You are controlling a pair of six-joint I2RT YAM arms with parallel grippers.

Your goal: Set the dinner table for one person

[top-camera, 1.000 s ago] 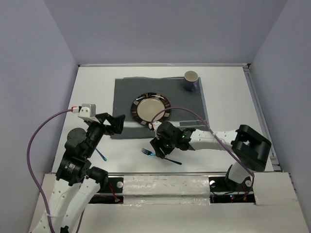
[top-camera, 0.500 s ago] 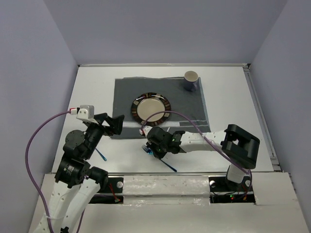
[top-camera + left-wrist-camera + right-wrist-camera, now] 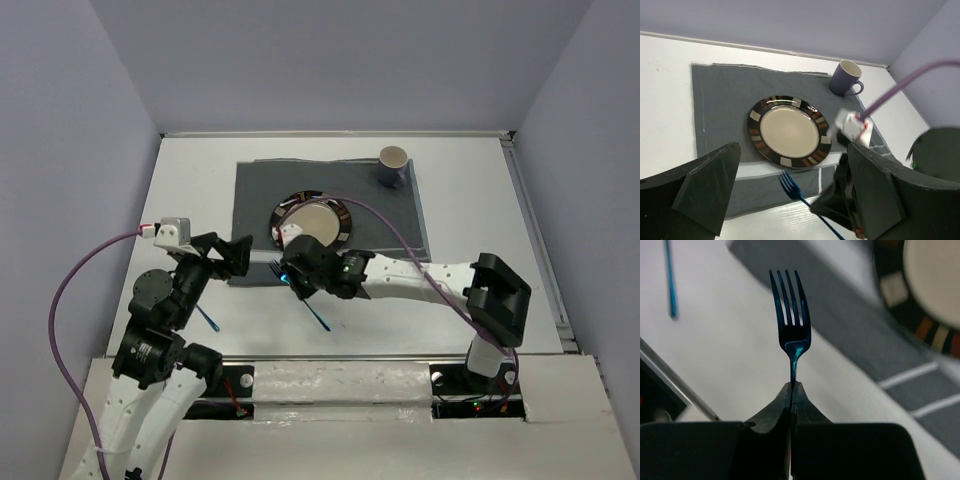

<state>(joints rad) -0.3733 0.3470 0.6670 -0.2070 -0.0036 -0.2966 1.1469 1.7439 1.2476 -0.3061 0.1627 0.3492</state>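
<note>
My right gripper (image 3: 791, 386) is shut on the neck of a blue fork (image 3: 790, 315) and holds it just above the white dinner table (image 3: 470, 200). In the top view the fork (image 3: 280, 270) hangs by the near left edge of the grey placemat (image 3: 260, 190), with its tines (image 3: 788, 183) over the mat's near strip. A plate with a dark patterned rim (image 3: 790, 131) lies at the mat's middle, partly hidden in the top view by my right wrist. My left gripper (image 3: 238, 255) hovers open and holds nothing, left of the fork; its fingers (image 3: 705, 190) frame the plate.
A purple mug (image 3: 393, 167) stands on the placemat's far right corner. A second thin blue utensil (image 3: 207, 318) lies on the table near my left arm's base; it also shows in the right wrist view (image 3: 671, 280). A purple cable arcs over the plate.
My right gripper closed on the fork and carried it left and away, from the table's near middle to the placemat's near left edge. The left arm has barely moved.
</note>
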